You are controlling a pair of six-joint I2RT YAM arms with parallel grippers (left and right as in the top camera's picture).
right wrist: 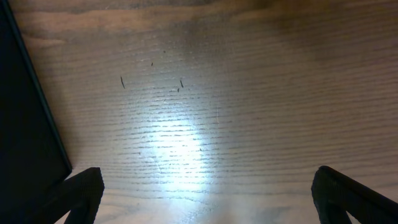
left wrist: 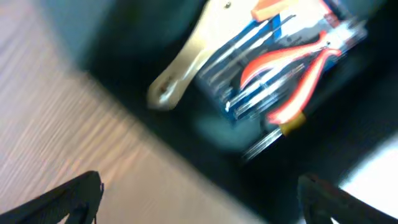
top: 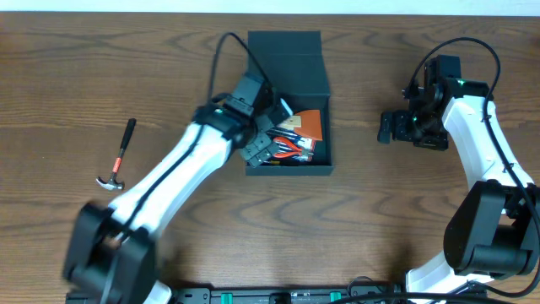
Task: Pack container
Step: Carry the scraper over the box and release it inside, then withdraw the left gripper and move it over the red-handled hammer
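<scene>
The dark teal-black container (top: 287, 61) stands open at the table's far middle, its flap lid lying back. Inside are red-handled pliers (top: 295, 149), an orange item (top: 310, 125) and a clear pack of tools. My left gripper (top: 268, 145) hangs open and empty over the container's left wall. In the left wrist view the pliers (left wrist: 292, 68) lie on the clear pack beside a pale wooden handle (left wrist: 186, 59); the fingers (left wrist: 199, 199) are wide apart over the container's wall. My right gripper (top: 386, 127) is open and empty, right of the container; its fingers (right wrist: 205, 193) are over bare wood.
A small hammer (top: 118, 156) with a black and red handle lies on the wooden table at the left. The container's dark side (right wrist: 25, 118) shows at the left edge of the right wrist view. The left arm reaches across the table's front left.
</scene>
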